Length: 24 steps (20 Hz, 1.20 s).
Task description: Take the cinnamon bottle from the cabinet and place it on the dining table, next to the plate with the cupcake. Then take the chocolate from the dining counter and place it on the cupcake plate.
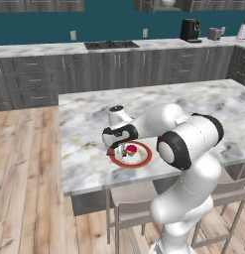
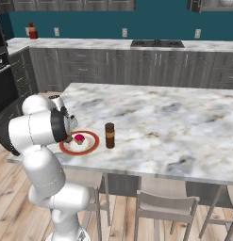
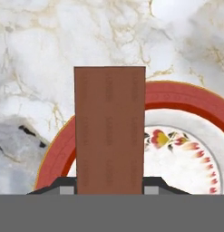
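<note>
My gripper (image 1: 117, 150) is shut on the chocolate (image 3: 109, 131), a flat brown bar that lies flat between the fingertips (image 3: 153, 186). It hangs just over the left part of the red-rimmed plate (image 3: 186, 97). The plate (image 1: 145, 159) lies near the front edge of the marble dining table (image 1: 89, 124). On it sits the pink-topped cupcake (image 1: 131, 150), right beside the gripper. In the right base view my arm hides the gripper, and the cupcake (image 2: 79, 139) shows on the plate (image 2: 91, 147). The cinnamon bottle (image 2: 109, 135) stands upright on the table just right of the plate.
Stools (image 2: 165, 204) are tucked under the table's near edge. The back worktop carries a black stove (image 1: 111, 44), a coffee machine (image 1: 190, 30) and a red bottle (image 2: 32, 31). Broad bare marble (image 2: 174, 117) stretches right of the bottle.
</note>
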Available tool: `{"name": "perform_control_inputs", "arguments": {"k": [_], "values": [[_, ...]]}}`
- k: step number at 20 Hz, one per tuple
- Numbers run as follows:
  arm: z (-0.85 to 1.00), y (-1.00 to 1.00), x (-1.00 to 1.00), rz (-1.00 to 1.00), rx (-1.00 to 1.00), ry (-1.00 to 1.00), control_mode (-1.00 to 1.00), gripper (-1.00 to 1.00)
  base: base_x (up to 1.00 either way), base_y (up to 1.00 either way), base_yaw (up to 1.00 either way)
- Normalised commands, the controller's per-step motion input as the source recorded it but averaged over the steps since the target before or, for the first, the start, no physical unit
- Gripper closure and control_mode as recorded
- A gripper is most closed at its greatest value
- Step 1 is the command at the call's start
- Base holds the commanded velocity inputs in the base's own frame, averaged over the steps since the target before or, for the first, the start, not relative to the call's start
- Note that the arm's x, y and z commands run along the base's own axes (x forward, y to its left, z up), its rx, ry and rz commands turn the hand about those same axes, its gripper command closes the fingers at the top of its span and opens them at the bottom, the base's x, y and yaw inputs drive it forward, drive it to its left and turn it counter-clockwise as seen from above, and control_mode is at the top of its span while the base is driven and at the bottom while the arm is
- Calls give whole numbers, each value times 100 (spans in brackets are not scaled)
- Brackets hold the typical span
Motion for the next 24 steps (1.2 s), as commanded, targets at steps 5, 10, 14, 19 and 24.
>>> {"name": "perform_control_inputs", "arguments": {"k": [5, 10, 14, 19, 24], "values": [[-21, -9, 0, 0, 0, 0, -100, 100, 0, 0, 0], [-5, -10, 0, 0, 0, 0, -100, -100, 0, 0, 0], [0, -18, 0, 0, 0, 0, -100, -100, 0, 0, 0], [44, 1, -23, -1, 0, -3, -100, -100, 0, 0, 0], [92, 6, -7, -5, -1, -1, -100, -100, 0, 0, 0]]}}
